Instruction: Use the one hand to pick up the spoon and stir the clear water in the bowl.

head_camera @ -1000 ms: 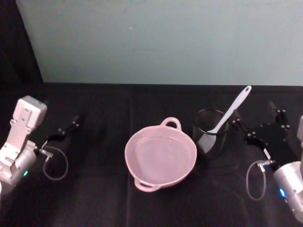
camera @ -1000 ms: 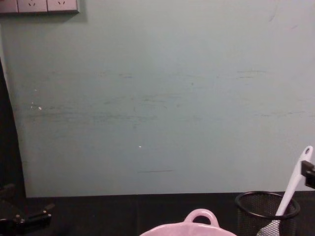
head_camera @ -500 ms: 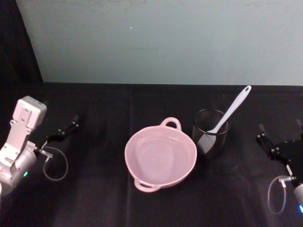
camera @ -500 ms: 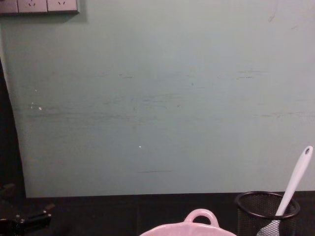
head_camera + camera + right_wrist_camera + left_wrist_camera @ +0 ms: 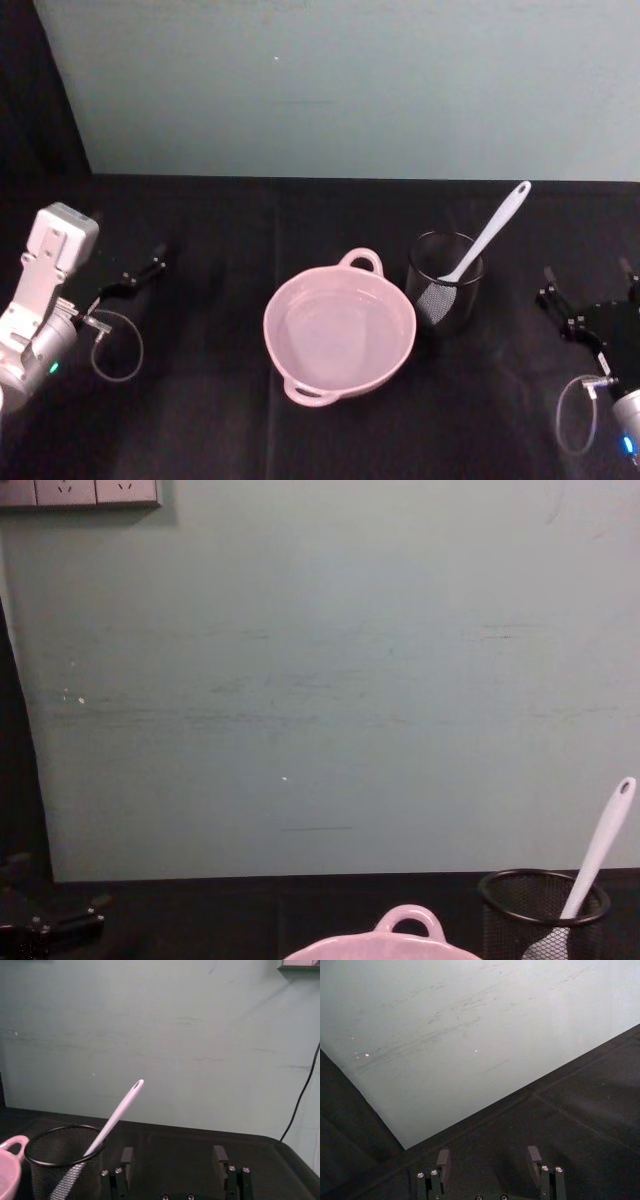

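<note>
The white spoon (image 5: 489, 233) stands tilted in a black wire-mesh cup (image 5: 444, 297), head down and handle leaning up to the right; it also shows in the chest view (image 5: 601, 842) and the right wrist view (image 5: 116, 1114). The pink bowl (image 5: 290, 296) sits at the table's middle, left of the cup, with clear water in it. My right gripper (image 5: 588, 286) is open at the right edge, well to the right of the cup and holding nothing; its fingers (image 5: 127, 1156) are spread. My left gripper (image 5: 148, 268) rests open at the far left.
The table is covered in black cloth, with a pale green wall (image 5: 340, 90) along its far edge. Open cloth lies between the mesh cup (image 5: 60, 1161) and my right gripper. Wall sockets (image 5: 80, 492) sit high on the left.
My right gripper has pulled back from beside the mesh cup to the right edge, still holding nothing. The spoon, cup, bowl and left arm have not moved.
</note>
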